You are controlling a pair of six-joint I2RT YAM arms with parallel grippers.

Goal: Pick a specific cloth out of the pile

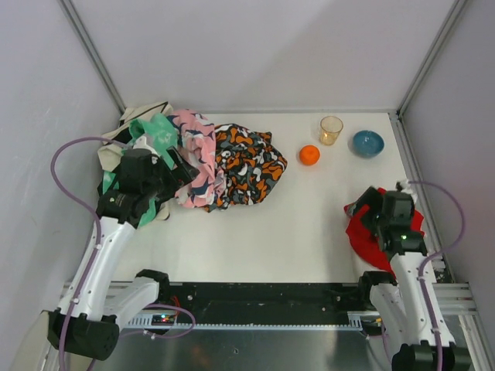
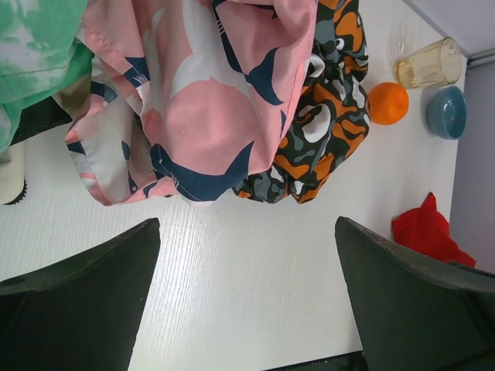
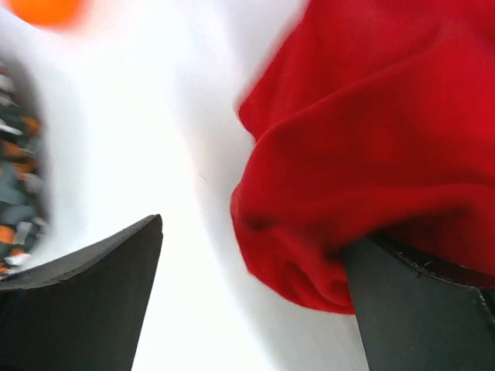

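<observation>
The plain red cloth [image 1: 360, 236] lies on the white table at the right, apart from the pile [image 1: 203, 158], with my right gripper [image 1: 366, 205] over it. In the right wrist view the red cloth [image 3: 371, 147] bunches against the right finger [image 3: 402, 309]; the jaws stand wide apart, so the gripper [image 3: 253, 232] is open. My left gripper [image 1: 172, 168] hovers at the pile's left part. In the left wrist view it [image 2: 247, 228] is open and empty over bare table, with the pink patterned cloth [image 2: 201, 93] and the orange-black-white cloth [image 2: 325, 131] ahead and the red cloth [image 2: 425, 230] far right.
An orange ball [image 1: 309, 154], a clear amber cup [image 1: 331, 129] and a blue bowl [image 1: 368, 143] stand at the back right. A green-and-white cloth [image 1: 155, 131] tops the pile's left. Grey walls close in the table on three sides.
</observation>
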